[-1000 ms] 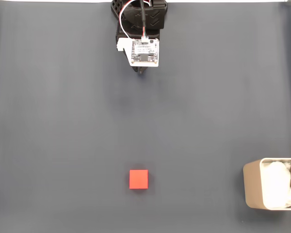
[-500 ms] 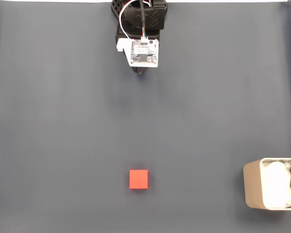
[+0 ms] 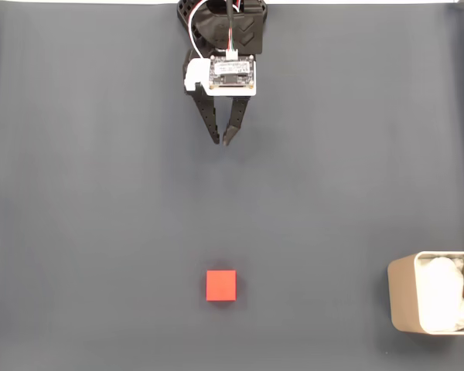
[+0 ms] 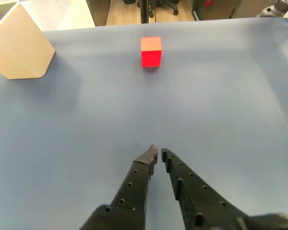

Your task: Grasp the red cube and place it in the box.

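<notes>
The tool (image 3: 221, 142), clenched and empty, should spread wide, then descend squarely over the cube (image 3: 221, 285), well ahead.

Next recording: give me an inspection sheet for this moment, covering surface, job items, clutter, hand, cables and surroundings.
Surface: dark grey-blue mat, flat, faint creases near its left edge in the fixed view.
Job's things: red cube sits alone on the mat, untouched; beige box at the lower right edge of the fixed view, lined with white wrinkly paper, partly cut off by the frame.
Clutter: nothing seen.
Hand: hand near the top of the fixed view, far from the cube, empty; fingertips nearly touching in the wrist view.
Cables: red, white and black wires run into the white board on the arm.
Surroundings: wooden floor and chair base beyond the mat.
</notes>
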You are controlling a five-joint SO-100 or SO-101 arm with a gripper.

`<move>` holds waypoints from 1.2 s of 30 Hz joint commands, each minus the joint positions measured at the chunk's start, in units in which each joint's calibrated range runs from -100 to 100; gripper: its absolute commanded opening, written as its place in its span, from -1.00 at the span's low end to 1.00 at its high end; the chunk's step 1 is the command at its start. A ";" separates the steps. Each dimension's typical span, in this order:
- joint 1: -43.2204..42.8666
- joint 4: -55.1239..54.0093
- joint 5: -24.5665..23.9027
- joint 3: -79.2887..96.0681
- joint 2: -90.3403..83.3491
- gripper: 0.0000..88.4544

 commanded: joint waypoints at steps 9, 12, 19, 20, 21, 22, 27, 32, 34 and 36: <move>-0.83 -10.04 0.05 -13.88 13.34 -1.00; -1.12 -10.45 -0.24 -19.63 18.37 -1.00; -1.26 -8.49 -0.15 -33.95 31.02 -1.00; -1.26 -8.16 -0.15 -35.87 32.49 -1.00; -1.19 -7.75 -0.10 -37.69 34.14 -1.00; -1.19 -7.09 -0.05 -39.61 35.78 -1.00; -0.90 -4.14 -0.10 -48.64 43.50 -0.98; -0.48 -1.77 -0.20 -56.22 50.34 -0.91; -0.12 -1.44 -0.24 -58.95 53.11 -0.86; 0.16 -1.27 -0.24 -61.05 55.37 -0.81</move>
